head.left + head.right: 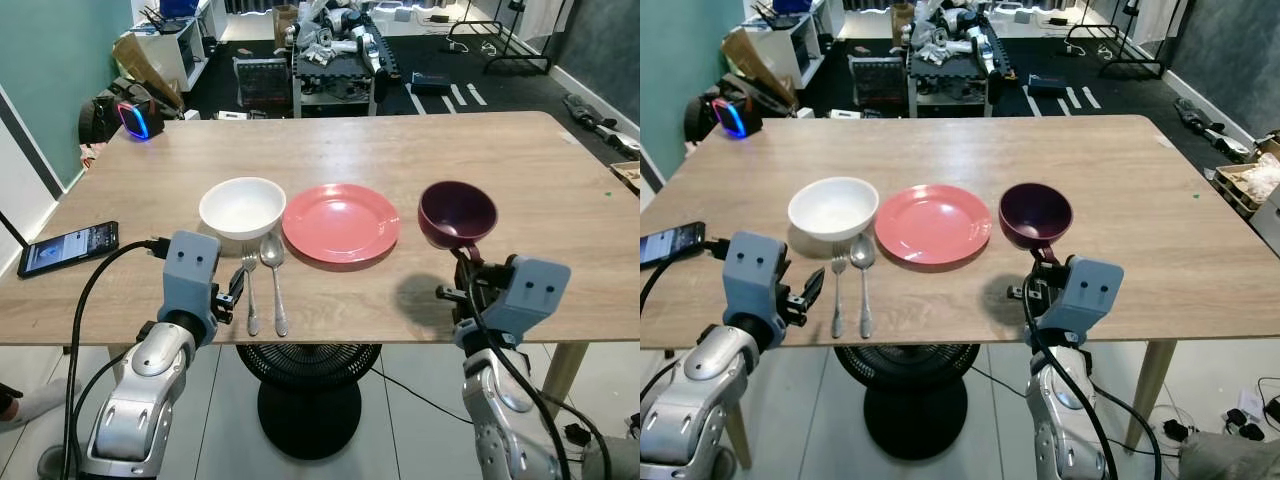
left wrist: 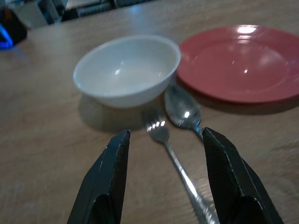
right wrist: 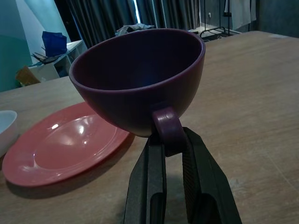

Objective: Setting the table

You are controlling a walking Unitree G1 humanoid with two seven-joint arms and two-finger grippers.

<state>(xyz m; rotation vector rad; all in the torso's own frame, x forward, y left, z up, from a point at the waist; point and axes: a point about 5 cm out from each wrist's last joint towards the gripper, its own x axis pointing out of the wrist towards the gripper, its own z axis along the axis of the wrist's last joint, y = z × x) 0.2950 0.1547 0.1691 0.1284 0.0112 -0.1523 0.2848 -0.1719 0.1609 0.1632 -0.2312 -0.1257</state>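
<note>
1. Right wrist view gives you the clearest look at the right gripper (image 3: pixel 174 140): its two black fingers are nearly closed, pinching the handle of the purple cup (image 3: pixel 140 79), which tilts slightly with its base clear of the table.
2. From the head views, you'll see that cup (image 1: pixel 457 213) held above the wooden table (image 1: pixel 520 180), just to the right of the red plate (image 1: pixel 341 222) and apart from it.
3. Your left gripper (image 2: pixel 163 140) is spread wide and holds nothing; its fingers (image 2: pixel 110 172) sit either side of the fork (image 2: pixel 161 135), with the spoon (image 2: pixel 183 112) just beside the other finger.
4. The fork (image 1: pixel 250 285) and spoon (image 1: pixel 275 280) lie side by side between the white bowl (image 1: pixel 242 206) and the table's near edge, tips towards the bowl.
5. The white bowl sits just left of the red plate, almost touching it.
6. A phone (image 1: pixel 68 248) lies near the left edge, cabled, well apart from the dishes.
</note>
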